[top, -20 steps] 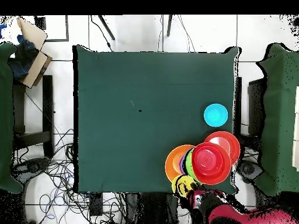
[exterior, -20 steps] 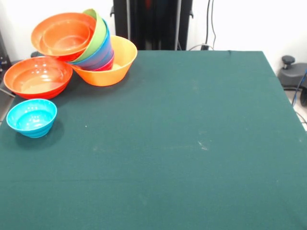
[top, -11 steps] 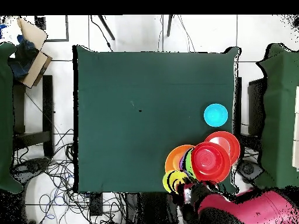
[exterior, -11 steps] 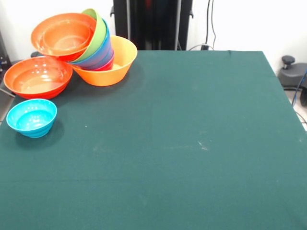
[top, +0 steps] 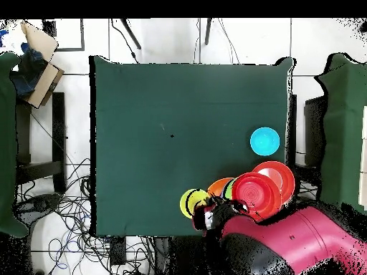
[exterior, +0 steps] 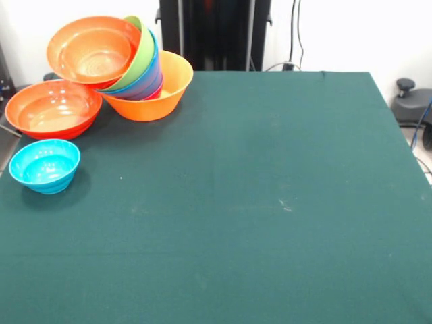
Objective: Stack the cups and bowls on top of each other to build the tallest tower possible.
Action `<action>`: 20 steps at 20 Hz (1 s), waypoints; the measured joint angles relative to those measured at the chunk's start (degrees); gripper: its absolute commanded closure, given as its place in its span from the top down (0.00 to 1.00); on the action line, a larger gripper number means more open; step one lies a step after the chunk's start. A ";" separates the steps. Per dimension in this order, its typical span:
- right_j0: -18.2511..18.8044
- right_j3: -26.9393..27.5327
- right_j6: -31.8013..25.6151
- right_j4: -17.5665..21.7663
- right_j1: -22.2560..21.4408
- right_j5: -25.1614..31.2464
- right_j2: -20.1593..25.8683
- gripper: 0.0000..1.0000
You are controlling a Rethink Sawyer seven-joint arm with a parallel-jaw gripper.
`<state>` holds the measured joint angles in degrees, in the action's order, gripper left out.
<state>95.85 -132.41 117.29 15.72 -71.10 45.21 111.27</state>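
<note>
The tower [exterior: 135, 74] leans at the worktop's [exterior: 236, 202] corner beside a red-orange bowl [exterior: 52, 108] and cyan bowl [exterior: 44, 165] — only overhead shows the arm [top: 287, 243] reaching in; jaws' state unclear.

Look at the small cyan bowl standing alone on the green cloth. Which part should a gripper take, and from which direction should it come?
Probably the rim, from straight above. The cyan bowl sits upright with its mouth open and free of the red-orange bowl behind it, so one finger could go inside the wall and one outside. Its sides curve and taper downward, so a side grasp would likely slip. The table around it leaves room.
</note>
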 measured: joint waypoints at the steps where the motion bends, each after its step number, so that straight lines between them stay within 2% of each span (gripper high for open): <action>1: -1.66 0.42 0.00 0.91 0.44 0.01 -2.02 0.00; 3: -5.71 1.37 0.00 4.52 2.30 -0.02 -7.23 0.00; 5: -7.67 1.86 0.00 7.07 3.64 -0.11 -9.96 0.00; 7: -10.27 2.68 0.00 12.17 6.51 -0.64 -14.33 0.00; 9: -11.34 3.19 0.00 16.17 9.19 -1.30 -17.25 0.00; 11: -11.57 3.40 0.00 18.38 10.87 -1.94 -18.87 0.00; 17: -11.59 3.90 0.00 28.16 18.54 -5.54 -26.00 0.00; 20: -11.63 4.10 0.00 30.85 20.60 -6.29 -27.95 0.00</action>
<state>84.23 -128.31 117.29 46.57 -50.50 38.91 83.33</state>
